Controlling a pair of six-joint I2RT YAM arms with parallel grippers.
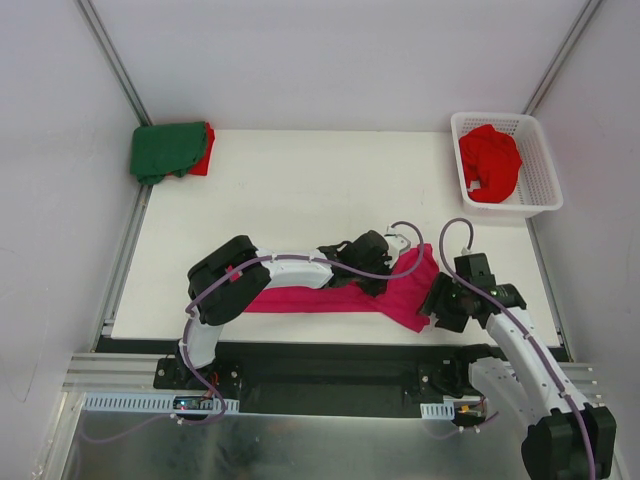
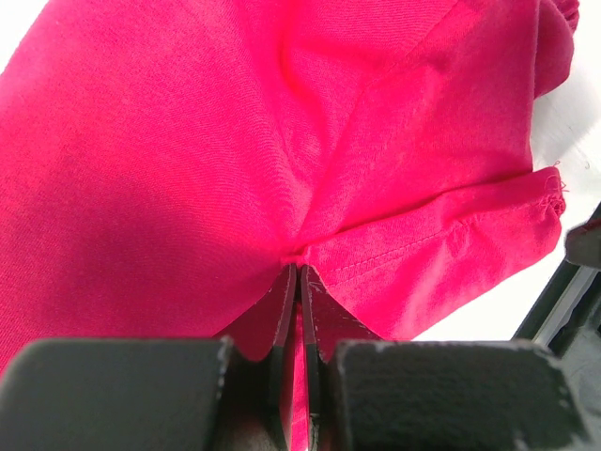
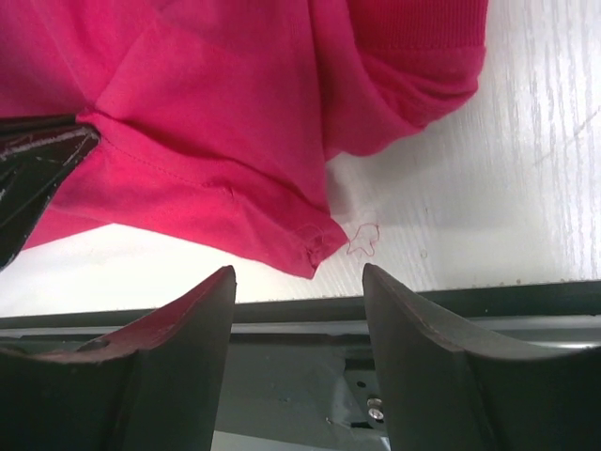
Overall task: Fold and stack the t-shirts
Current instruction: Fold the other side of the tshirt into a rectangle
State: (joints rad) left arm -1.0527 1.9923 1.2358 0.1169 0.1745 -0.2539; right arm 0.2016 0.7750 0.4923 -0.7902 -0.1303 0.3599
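The overhead view sets out the whole layout. A magenta-pink t-shirt [image 1: 300,298] lies along the near edge of the white surface [image 1: 300,190], at about 6 o'clock, stretched from the centre out towards 4 o'clock. At 10 o'clock a dark green t-shirt [image 1: 165,150] sits folded on top of a folded red t-shirt [image 1: 206,150]. At 2 o'clock a white lattice basket [image 1: 541,165] holds a crumpled red t-shirt [image 1: 490,162]. None of these far things shows in either wrist view.

The left arm reaches across to the right, and its left end effector [image 1: 378,280] sits on the magenta-pink cloth. From overhead the grip cannot be judged. The left wrist view settles it: the jaws are pressed tight together with a fold of the cloth pinched between them, right by a stitched hem, and the fabric fans out from that pinch.

The right end effector [image 3: 299,282] shows best in the right wrist view. Its jaws stand about halfway apart with nothing between them, poised at the near edge of the surface just short of a hemmed corner of the shirt. A loose thread [image 3: 362,240] curls on the surface beside that corner. At 9 o'clock in the same view a dark finger of the left end effector clamps the cloth.
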